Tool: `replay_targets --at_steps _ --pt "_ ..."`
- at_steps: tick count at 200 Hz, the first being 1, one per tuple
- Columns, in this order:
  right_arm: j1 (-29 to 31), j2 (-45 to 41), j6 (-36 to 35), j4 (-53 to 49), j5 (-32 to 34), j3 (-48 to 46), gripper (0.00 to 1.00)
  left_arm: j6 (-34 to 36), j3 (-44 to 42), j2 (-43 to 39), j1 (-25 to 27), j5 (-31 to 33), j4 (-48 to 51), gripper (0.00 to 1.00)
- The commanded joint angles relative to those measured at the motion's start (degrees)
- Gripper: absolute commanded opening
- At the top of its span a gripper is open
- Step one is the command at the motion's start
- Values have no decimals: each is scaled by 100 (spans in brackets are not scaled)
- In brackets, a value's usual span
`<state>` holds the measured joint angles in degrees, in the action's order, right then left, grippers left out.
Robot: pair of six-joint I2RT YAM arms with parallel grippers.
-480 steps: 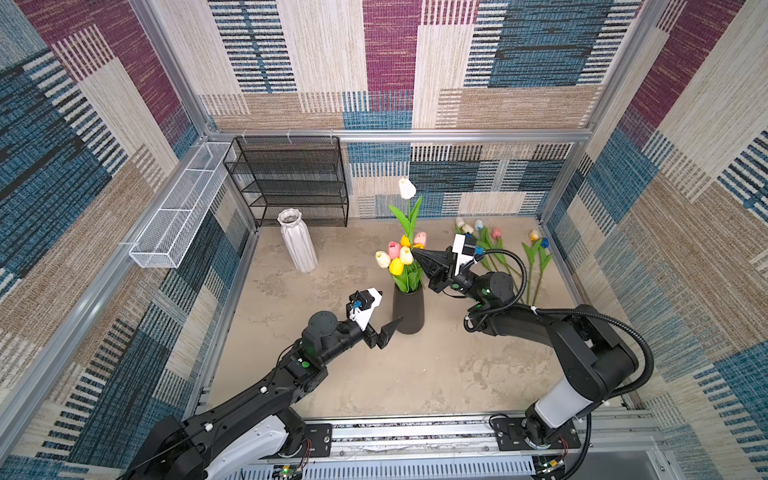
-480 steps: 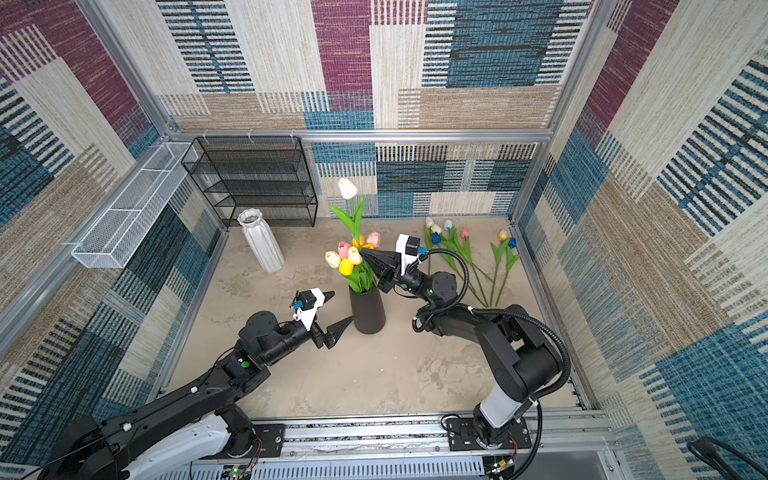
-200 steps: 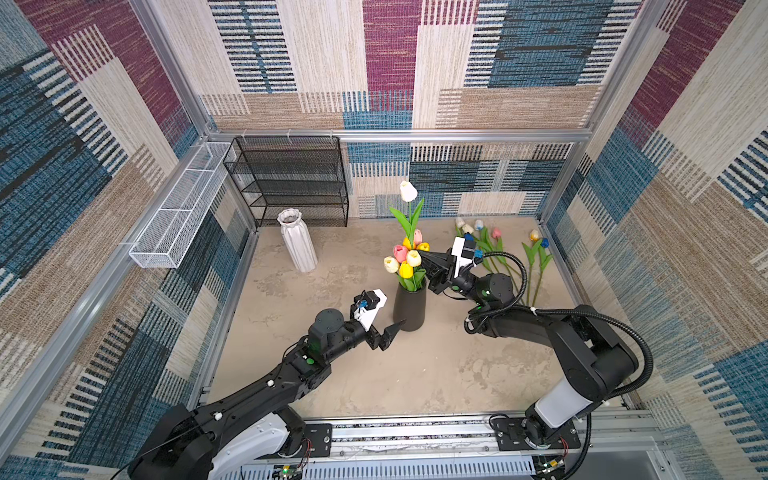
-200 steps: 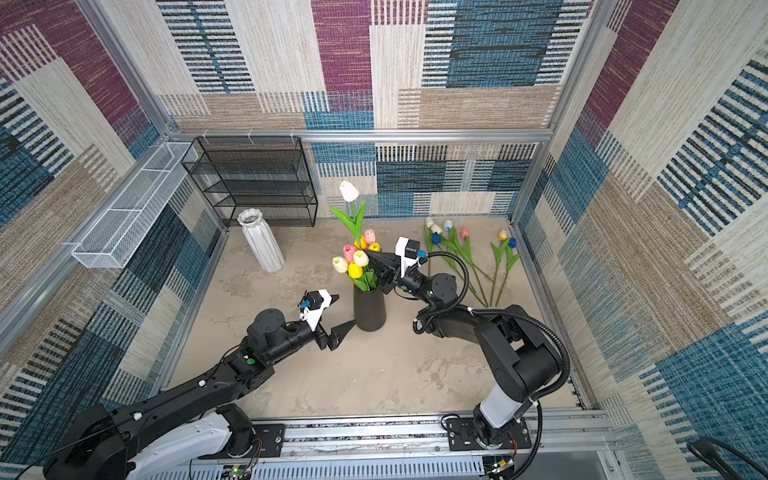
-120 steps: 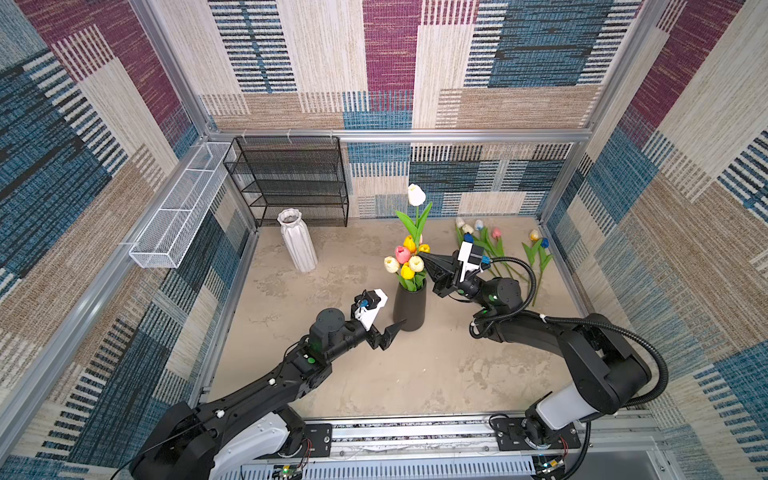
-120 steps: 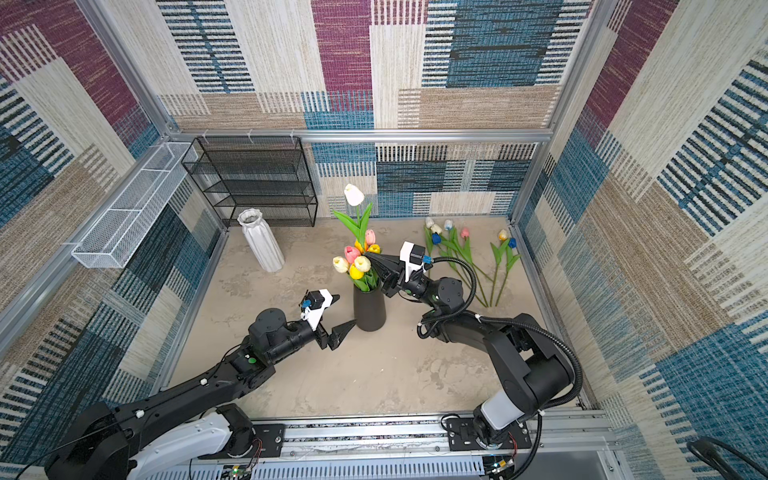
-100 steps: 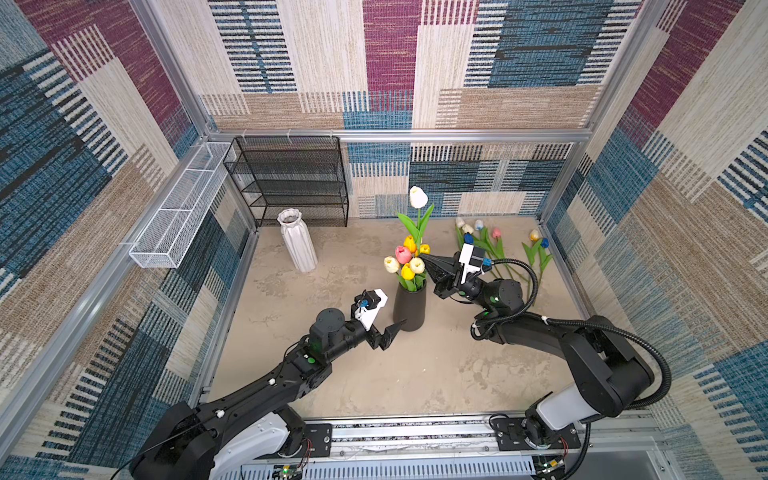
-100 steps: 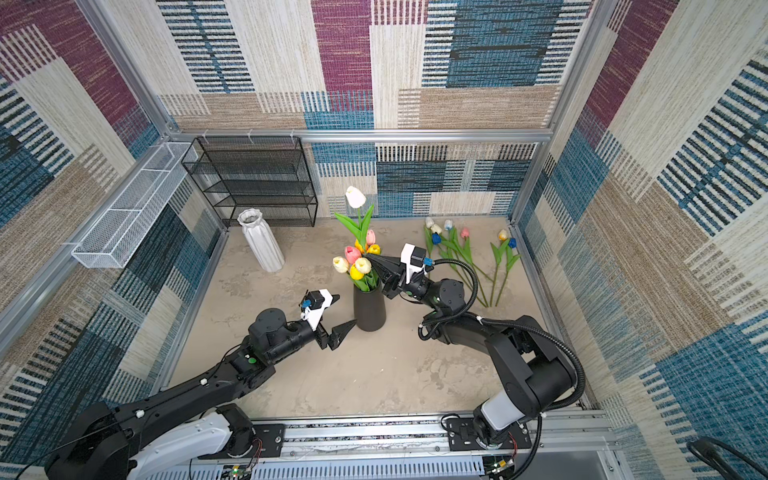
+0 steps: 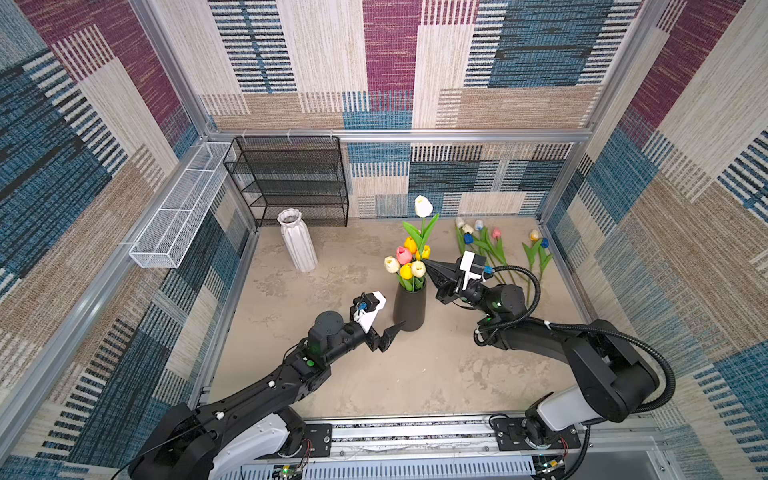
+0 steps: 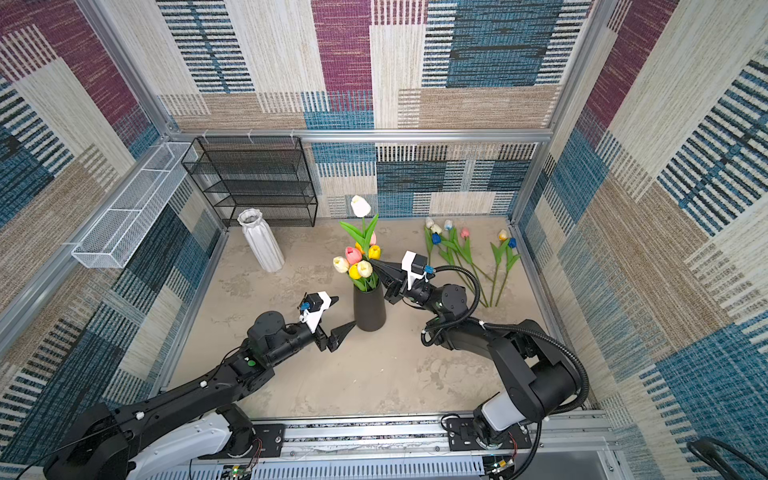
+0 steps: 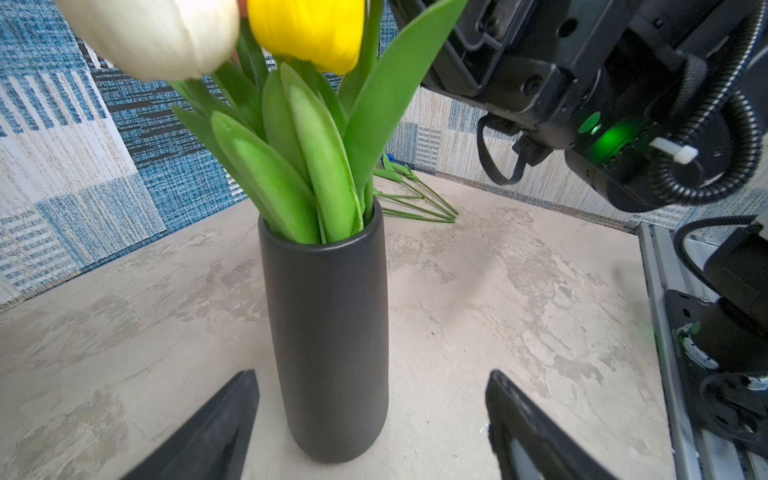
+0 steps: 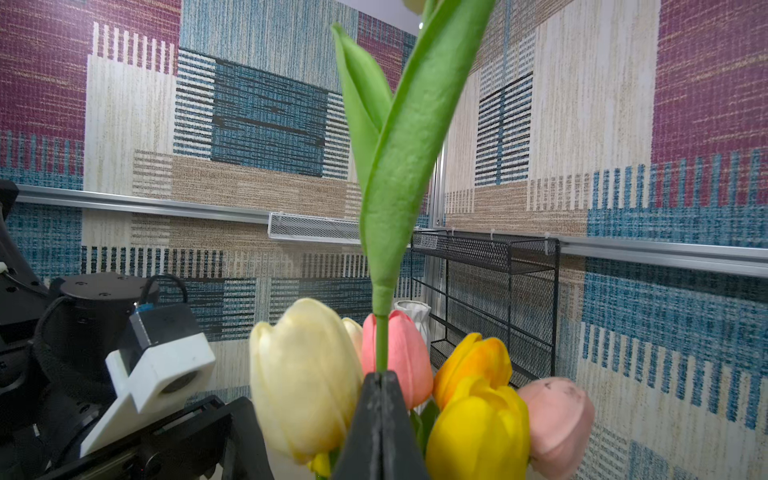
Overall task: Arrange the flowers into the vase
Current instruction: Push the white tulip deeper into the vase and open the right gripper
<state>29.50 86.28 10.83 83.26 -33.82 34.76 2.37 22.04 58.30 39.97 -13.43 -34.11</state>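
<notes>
The black vase stands mid-table and holds several flowers with yellow, pink and cream heads. My right gripper is shut on the green stem of a white tulip. That tulip rises upright above the bunch. My left gripper is open, its fingers apart just left of the vase and not touching it. More flowers lie on the table at the back right.
A white ribbed vase stands at the back left before a black wire rack. A white mesh basket hangs on the left wall. The right arm's cable loops near the loose flowers.
My right gripper has shifted slightly right and down with the white tulip, bringing its head lower over the bunch. The left arm has stayed put.
</notes>
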Motion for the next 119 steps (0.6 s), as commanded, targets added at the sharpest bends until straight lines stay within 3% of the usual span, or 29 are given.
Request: replay_targets --at_steps 1,24,38,72,92,119 --pt "-3 -39 -176 1135 81 -64 1 18 -24 6 -6 82 -332 89" --pt "-5 -15 -274 1104 173 -125 1 18 -42 30 -6 128 -375 89" --pt "-9 -38 -302 1104 166 -160 8 18 -42 51 -6 122 -392 88" --pt "-14 -141 -406 969 233 -213 14 0 -65 84 -6 121 -455 88" --pt "-13 -305 -522 751 279 -224 26 1 -77 79 -6 144 -463 88" --pt "-14 -534 -698 440 352 -244 27 9 -85 109 -6 139 -482 89"
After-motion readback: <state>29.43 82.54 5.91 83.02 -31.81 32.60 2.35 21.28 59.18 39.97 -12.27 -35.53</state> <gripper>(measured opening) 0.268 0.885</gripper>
